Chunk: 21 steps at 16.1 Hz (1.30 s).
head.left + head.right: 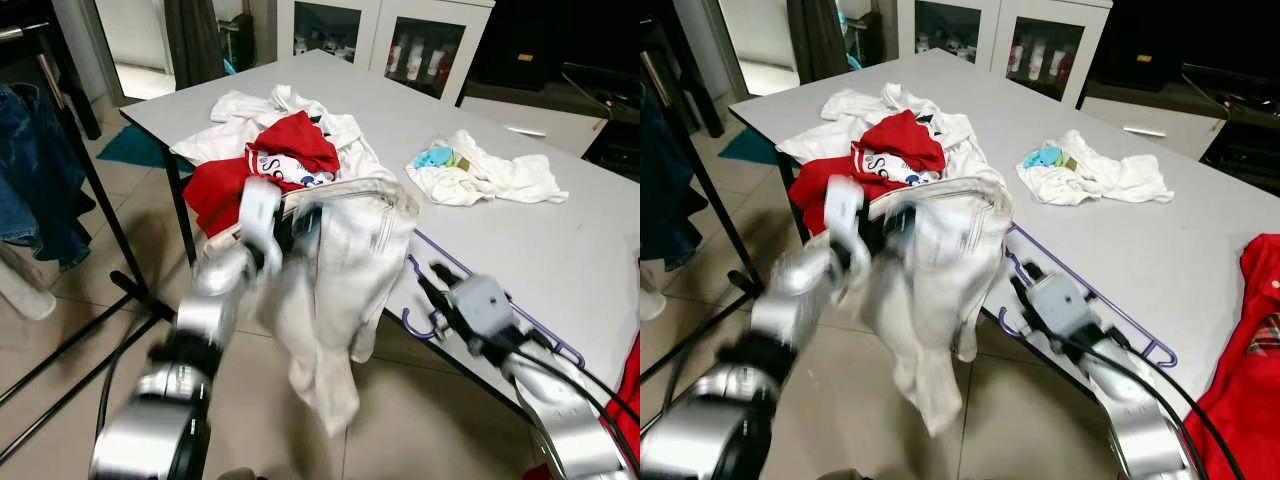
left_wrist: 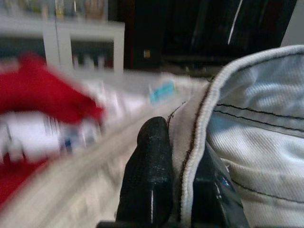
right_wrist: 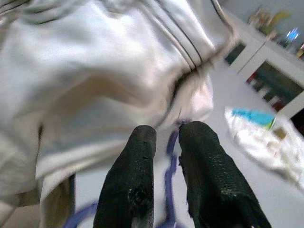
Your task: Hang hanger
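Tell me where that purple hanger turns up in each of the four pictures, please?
Left eye view: purple hanger lies along the table's near edge, lower right, by the right gripper.
Right eye view: hanger at lower centre-right, same edge.
Left wrist view: I can't make it out.
Right wrist view: a purple bar between the two black fingers.
Shared landmark: the white garment held by the left gripper.

A grey table (image 1: 560, 250) stands on tiled floor (image 1: 90, 310) before white glass-fronted cabinets (image 1: 385, 35).
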Motion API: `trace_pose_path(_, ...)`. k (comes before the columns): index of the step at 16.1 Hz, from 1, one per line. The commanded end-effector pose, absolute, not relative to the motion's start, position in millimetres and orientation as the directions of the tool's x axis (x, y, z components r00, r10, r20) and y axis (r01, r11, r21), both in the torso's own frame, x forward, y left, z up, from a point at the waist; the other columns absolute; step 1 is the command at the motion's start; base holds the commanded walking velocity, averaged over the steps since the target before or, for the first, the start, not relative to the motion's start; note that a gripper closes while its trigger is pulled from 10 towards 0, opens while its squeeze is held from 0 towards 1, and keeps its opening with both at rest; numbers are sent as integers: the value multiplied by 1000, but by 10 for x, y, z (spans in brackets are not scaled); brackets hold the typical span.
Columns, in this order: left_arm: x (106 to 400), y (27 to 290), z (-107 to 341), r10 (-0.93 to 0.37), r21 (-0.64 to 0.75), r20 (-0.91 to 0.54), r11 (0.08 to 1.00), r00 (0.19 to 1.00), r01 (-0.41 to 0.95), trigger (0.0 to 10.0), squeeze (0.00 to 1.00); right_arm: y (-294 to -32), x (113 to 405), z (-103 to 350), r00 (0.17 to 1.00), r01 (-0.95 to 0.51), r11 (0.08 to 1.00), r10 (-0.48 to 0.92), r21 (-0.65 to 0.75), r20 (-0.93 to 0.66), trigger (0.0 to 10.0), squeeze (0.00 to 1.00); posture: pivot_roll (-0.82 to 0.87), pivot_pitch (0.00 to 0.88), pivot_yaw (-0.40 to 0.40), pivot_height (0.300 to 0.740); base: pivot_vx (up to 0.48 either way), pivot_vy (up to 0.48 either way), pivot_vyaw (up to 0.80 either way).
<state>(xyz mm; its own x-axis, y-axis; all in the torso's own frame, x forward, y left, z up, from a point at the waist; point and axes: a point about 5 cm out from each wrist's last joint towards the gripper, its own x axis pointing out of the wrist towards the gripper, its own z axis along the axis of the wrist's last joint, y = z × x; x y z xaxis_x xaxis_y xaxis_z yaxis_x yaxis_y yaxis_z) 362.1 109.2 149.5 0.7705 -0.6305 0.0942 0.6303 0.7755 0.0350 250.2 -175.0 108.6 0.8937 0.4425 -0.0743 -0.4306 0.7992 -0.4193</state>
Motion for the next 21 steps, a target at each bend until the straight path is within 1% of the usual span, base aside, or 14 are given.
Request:
trace_pose_path(1, 3663, 1072, 1627, -633, 72, 133, 774, 763, 630, 10000, 0, -1771, 2526, 1140, 904, -405, 806, 425, -431, -54, 10000, 0, -69, 0, -28, 740, 0, 0, 0)
trace_pose_path(3, 3697, 1106, 1666, -641, 115, 108, 767, 759, 631, 10000, 0, -1790, 2580, 1223, 910, -381, 810, 414, -446, -27, 10000, 0, -80, 0, -11, 740, 0, 0, 0)
trace_pose_path(5, 3739, 1127, 1647, -626, 143, 59, 776, 778, 614, 10000, 0, -1809, 2632, 1373, 905, -376, 811, 425, -448, 7, 10000, 0, -77, 0, -1, 740, 0, 0, 0)
trace_pose_path(7, 3775, 1066, 1632, -602, 121, 46, 795, 797, 594, 10000, 0, -1718, 2614, 1473, 857, -471, 792, 515, -389, 10, 10000, 0, -76, 0, 0, 740, 0, 0, 0)
trace_pose_path(8, 3767, 959, 1628, -616, 103, 55, 786, 786, 610, 10000, 0, -1598, 2583, 1576, 792, -571, 754, 611, -324, 26, 10000, 0, -74, 0, 0, 740, 0, 0, 0)
trace_pose_path(11, 3754, 914, 1598, -627, 102, 47, 777, 778, 621, 10000, 0, -1506, 2638, 1699, 757, -598, 718, 652, -358, 42, 10000, 0, -73, 0, 4, 740, 0, 0, 0)
trace_pose_path(12, 3751, 912, 1586, -630, 102, 41, 774, 775, 624, 10000, 0, -1479, 2672, 1726, 749, -601, 704, 661, -379, 39, 10000, 39, -73, 0, 4, 740, 0, 0, 0)
trace_pose_path(13, 3749, 911, 1569, -636, 105, 32, 769, 771, 630, 10000, 0, -1462, 2710, 1742, 745, -606, 695, 667, -387, 32, 10000, 988, -72, 0, 5, 740, 0, 0, 0)
trace_pose_path(15, 3713, 907, 1482, -665, 174, -21, 733, 747, 658, 10000, 0, -1453, 2838, 1754, 708, -651, 617, 704, -443, -61, 10000, 1000, -53, 0, 0, 740, 0, 0, 0)
trace_pose_path(16, 3708, 913, 1469, -666, 182, -28, 730, 746, 659, 10000, 0, -1463, 2861, 1754, 703, -656, 602, 706, -455, -79, 10000, 1000, -50, 0, 0, 740, 0, 0, 0)
trace_pose_path(18, 3696, 928, 1438, -669, 196, -43, 723, 742, 663, 10000, 0, -1453, 2920, 1771, 664, -698, 536, 733, -474, -149, 10000, 996, -49, 0, 1, 740, 0, 0, 0)
trace_pose_path(19, 3692, 924, 1431, -674, 202, -47, 716, 737, 668, 10000, 0, -1447, 2942, 1784, 658, -701, 522, 736, -485, -158, 10000, 859, -43, 0, 0, 740, 0, 0, 0)
trace_pose_path(20, 3681, 914, 1421, -685, 219, -55, 702, 727, 678, 10000, 0, -1440, 2995, 1807, 648, -712, 502, 739, -491, -184, 10000, 639, -42, 0, -1, 740, 0, 0, 0)
trace_pose_path(21, 3678, 910, 1418, -688, 225, -57, 698, 724, 680, 10000, 0, -1436, 3015, 1813, 638, -720, 484, 743, -497, -201, 10000, 584, -40, 0, -2, 740, 0, 0, 0)
